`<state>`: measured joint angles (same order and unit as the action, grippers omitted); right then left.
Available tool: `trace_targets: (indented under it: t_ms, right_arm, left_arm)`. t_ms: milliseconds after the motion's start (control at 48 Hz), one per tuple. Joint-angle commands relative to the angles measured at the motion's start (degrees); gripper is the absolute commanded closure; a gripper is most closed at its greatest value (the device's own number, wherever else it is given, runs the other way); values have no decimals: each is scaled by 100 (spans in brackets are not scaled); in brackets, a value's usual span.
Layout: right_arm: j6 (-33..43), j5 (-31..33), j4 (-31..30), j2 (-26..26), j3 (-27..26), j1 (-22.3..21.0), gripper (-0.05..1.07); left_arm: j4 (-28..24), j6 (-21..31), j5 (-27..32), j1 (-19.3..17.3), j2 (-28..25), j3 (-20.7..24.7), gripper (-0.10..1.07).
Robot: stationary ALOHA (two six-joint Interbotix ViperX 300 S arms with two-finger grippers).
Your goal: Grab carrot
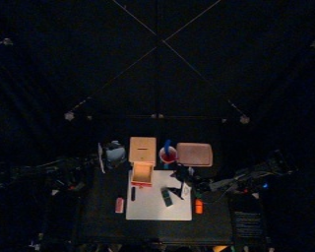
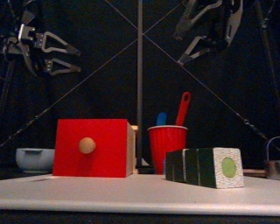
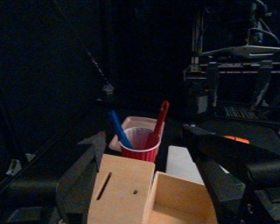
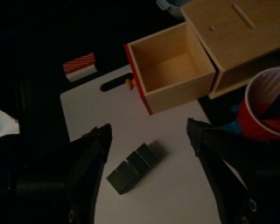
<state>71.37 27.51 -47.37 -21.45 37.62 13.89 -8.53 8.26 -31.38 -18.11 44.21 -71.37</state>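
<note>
The carrot [image 1: 197,206] is a small bright orange piece on the table's front right, just off the white mat [image 1: 157,197]. A small orange spot in the left wrist view [image 3: 234,138] seems to be it. The right wrist view does not show it. My right gripper [image 1: 187,179] [image 4: 154,157] is open and empty, held high over the mat behind and left of the carrot, above a black block [image 4: 133,166]. My left gripper [image 1: 101,159] [image 3: 149,188] is open and empty, raised at the table's left beside the wooden box [image 3: 130,188].
The tan box [image 1: 143,151] has its red-fronted drawer [image 4: 171,66] [image 2: 90,149] pulled open and empty. A red cup [image 1: 168,155] [image 2: 168,149] with utensils and a pink tray [image 1: 196,153] stand behind. A red-and-white striped block [image 1: 119,205] lies front left. A bowl [image 2: 35,158] sits far left.
</note>
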Motion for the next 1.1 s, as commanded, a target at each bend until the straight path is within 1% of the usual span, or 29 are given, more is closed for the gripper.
trace_targets:
  t_ms: [0, 229, 438, 625, 854, 896, 1083]
  right_arm:
    - [9, -229, -88, -202, 70, -158, 5]
    - [0, -1002, -369, -334, 220, -378, 5]
    - [-9, -1354, -448, -334, 246, -562, 5]
    - [-9, -1450, -439, -334, 281, -633, 5]
    - [-9, -1450, -448, -325, 334, -668, 5]
    - [0, -1450, -404, -308, 431, -694, 5]
    - [44, -1424, -360, -316, 448, -686, 5]
  left_arm:
    - [9, 18, -53, 35, -18, 211, -3]
    - [26, 0, -53, 53, -18, 211, -3]
    - [26, -9, -53, 44, -18, 193, -3]
    - [26, 0, -26, 35, -18, 176, -3]
    - [26, -9, -9, 18, -18, 158, -3]
    - [18, -35, -9, -9, -35, 123, -3]
    - [-18, -26, -18, 9, -35, 167, -3]
